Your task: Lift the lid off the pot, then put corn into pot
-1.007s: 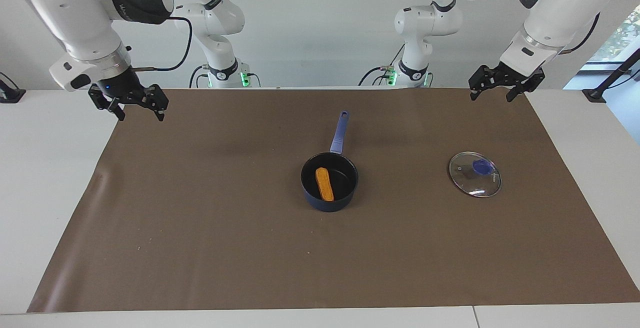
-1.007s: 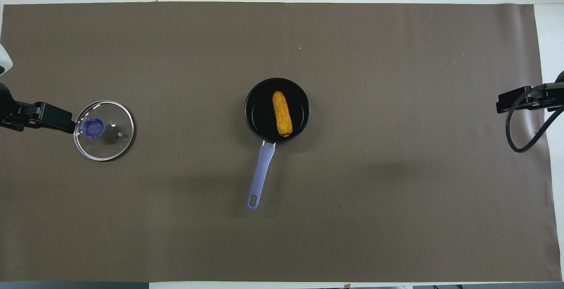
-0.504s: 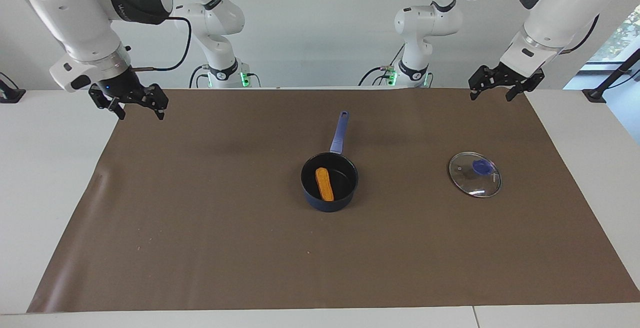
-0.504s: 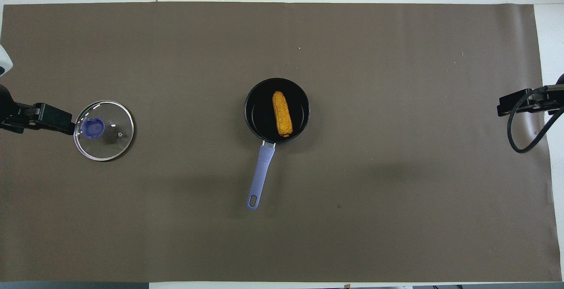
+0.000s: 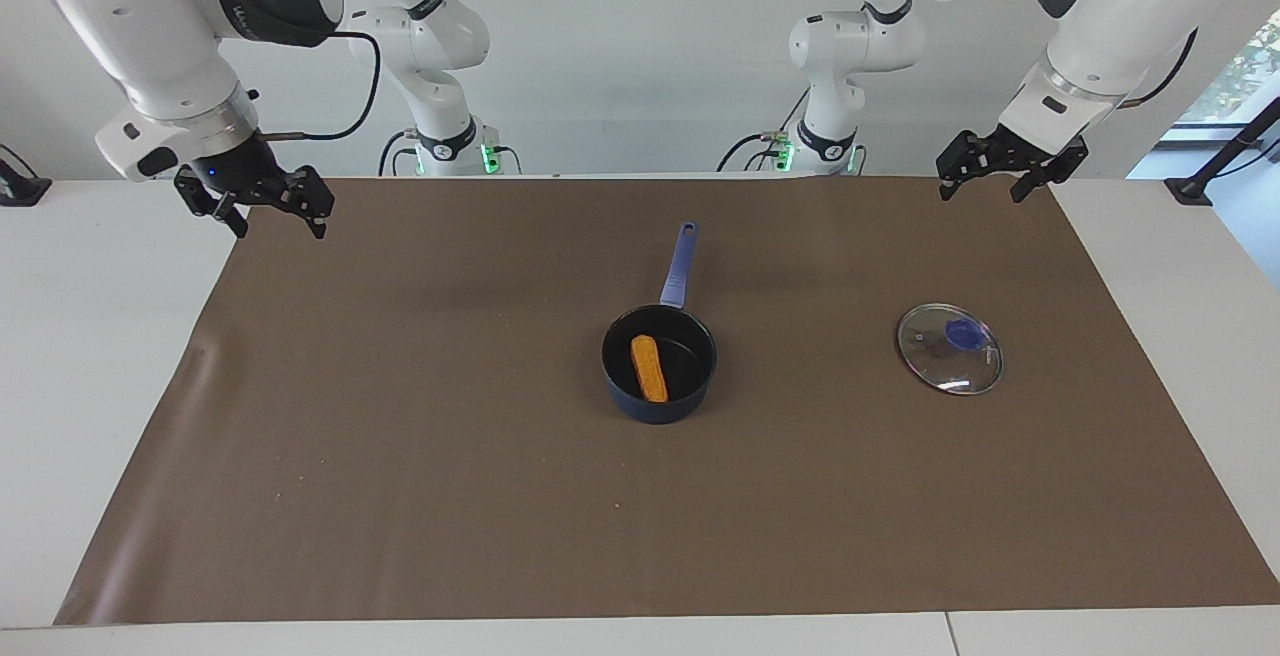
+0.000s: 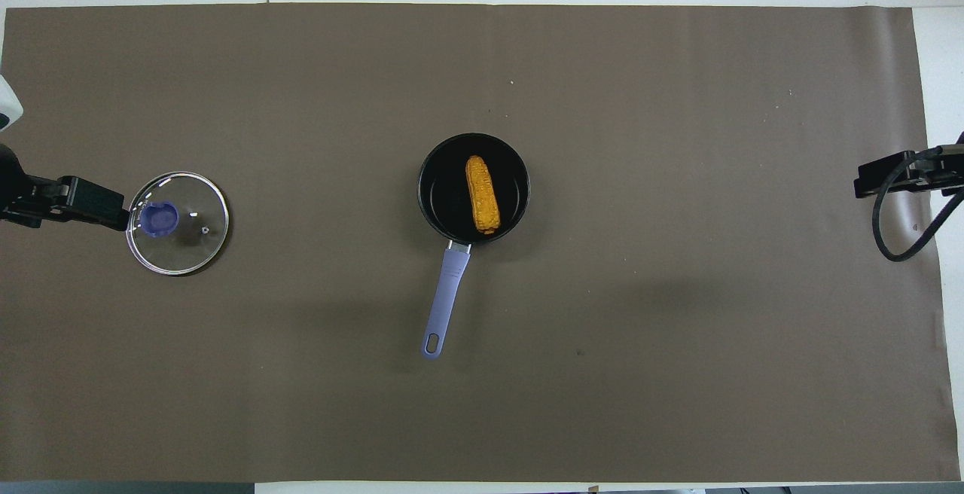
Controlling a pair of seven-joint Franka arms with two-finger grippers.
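The dark blue pot point(image 5: 659, 404) point(image 6: 433, 185) stands at the middle of the brown mat, its blue-purple handle point(image 5: 678, 266) pointing toward the robots. The yellow-orange corn point(image 5: 649, 368) point(image 6: 482, 194) lies inside it. The glass lid point(image 5: 949, 348) point(image 6: 177, 223) lies flat on the mat toward the left arm's end, blue knob up. My left gripper point(image 5: 983, 181) point(image 6: 94, 208) is open and empty, raised over the mat's edge near that end. My right gripper point(image 5: 268, 214) point(image 6: 877, 178) is open and empty, raised over the mat's edge at the right arm's end.
The brown mat point(image 5: 450, 456) covers most of the white table point(image 5: 90, 336). A black cable point(image 6: 900, 215) loops from the right arm over the mat's end.
The right gripper has barely moved. The left gripper has barely moved. Pot, corn and lid are still.
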